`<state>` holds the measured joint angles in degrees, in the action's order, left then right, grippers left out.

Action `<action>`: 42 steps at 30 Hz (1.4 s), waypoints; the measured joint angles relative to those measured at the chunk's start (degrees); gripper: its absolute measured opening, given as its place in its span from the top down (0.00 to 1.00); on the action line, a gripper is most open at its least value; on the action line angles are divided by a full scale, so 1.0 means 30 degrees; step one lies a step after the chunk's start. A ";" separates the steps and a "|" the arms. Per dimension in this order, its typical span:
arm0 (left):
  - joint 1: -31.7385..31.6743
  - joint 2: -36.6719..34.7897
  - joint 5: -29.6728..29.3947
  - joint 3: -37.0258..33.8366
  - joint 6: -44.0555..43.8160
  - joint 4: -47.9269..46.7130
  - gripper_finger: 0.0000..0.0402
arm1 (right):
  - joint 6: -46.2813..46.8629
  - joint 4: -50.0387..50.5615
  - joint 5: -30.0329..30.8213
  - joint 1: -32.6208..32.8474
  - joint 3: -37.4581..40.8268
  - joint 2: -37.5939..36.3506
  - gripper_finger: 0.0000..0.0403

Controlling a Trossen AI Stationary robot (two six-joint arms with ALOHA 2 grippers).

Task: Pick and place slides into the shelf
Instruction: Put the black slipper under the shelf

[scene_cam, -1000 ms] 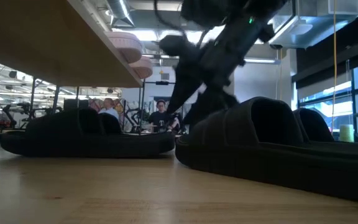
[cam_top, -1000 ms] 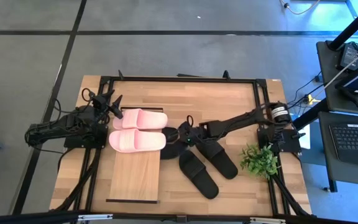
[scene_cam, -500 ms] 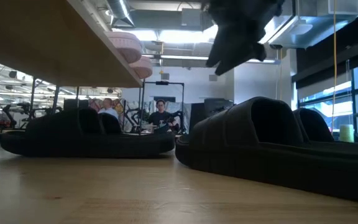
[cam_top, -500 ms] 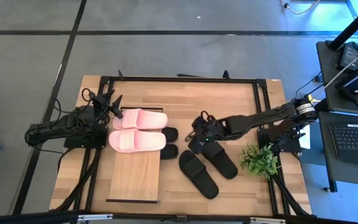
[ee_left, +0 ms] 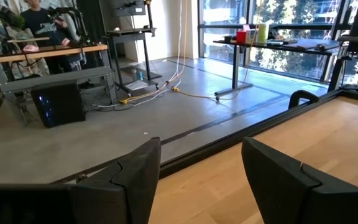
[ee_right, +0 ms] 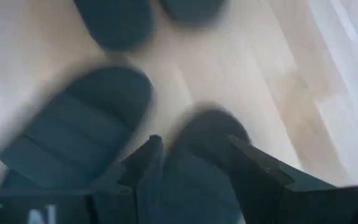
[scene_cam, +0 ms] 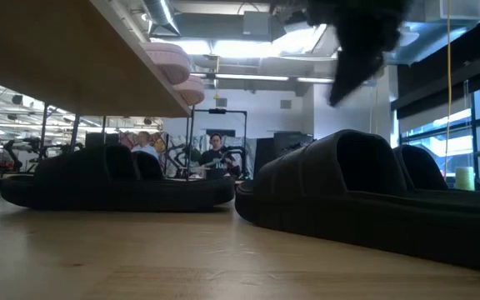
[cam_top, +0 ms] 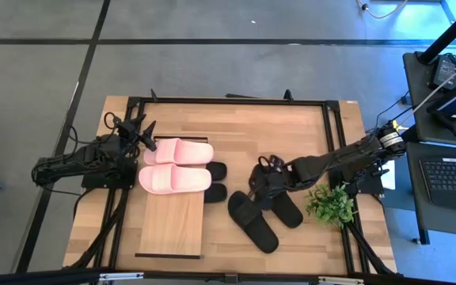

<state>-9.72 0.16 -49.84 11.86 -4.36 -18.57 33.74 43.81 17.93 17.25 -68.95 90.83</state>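
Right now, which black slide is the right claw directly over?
The loose black slide nearer the plant; the right claw hovers open over its end.

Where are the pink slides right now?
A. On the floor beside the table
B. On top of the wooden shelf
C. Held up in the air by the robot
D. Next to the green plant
B. The pink slides lie side by side on the top plank of the shelf, far from the plant, and neither end effector holds them.
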 joint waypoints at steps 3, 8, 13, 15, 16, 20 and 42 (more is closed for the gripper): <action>0.0004 0.0000 0.0000 0.0000 0.0000 0.0000 0.46 | 0.0114 0.2336 0.0119 0.0133 0.0022 0.0000 0.57; 0.0000 0.0006 -0.0007 0.0000 -0.0007 0.0000 0.46 | -0.0933 0.4316 0.0645 0.0347 0.0022 0.0000 0.57; 0.0000 0.0000 0.0000 0.0000 -0.0018 0.0000 0.46 | -0.1365 0.6770 0.0651 0.1493 0.0022 0.0000 0.57; 0.0000 0.0006 -0.0001 0.0000 -0.0015 0.0000 0.46 | -0.1335 0.7307 0.0651 0.2093 0.0022 0.0000 0.57; 0.0000 0.0007 0.0000 0.0000 -0.0015 0.0000 0.46 | -0.1305 0.7270 0.0651 0.2370 0.0022 0.0007 0.57; 0.0002 0.0004 0.0000 0.0000 -0.0012 0.0004 0.46 | -0.0300 0.6290 0.0644 0.3548 0.0022 0.0044 0.57; 0.0005 0.0005 0.0000 0.0000 -0.0007 0.0022 0.46 | -0.2313 -0.1301 0.1008 0.4884 0.0029 0.2352 0.57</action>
<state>-9.70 0.18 -49.84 11.86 -4.38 -18.50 26.80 39.91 20.95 31.90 -68.86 97.88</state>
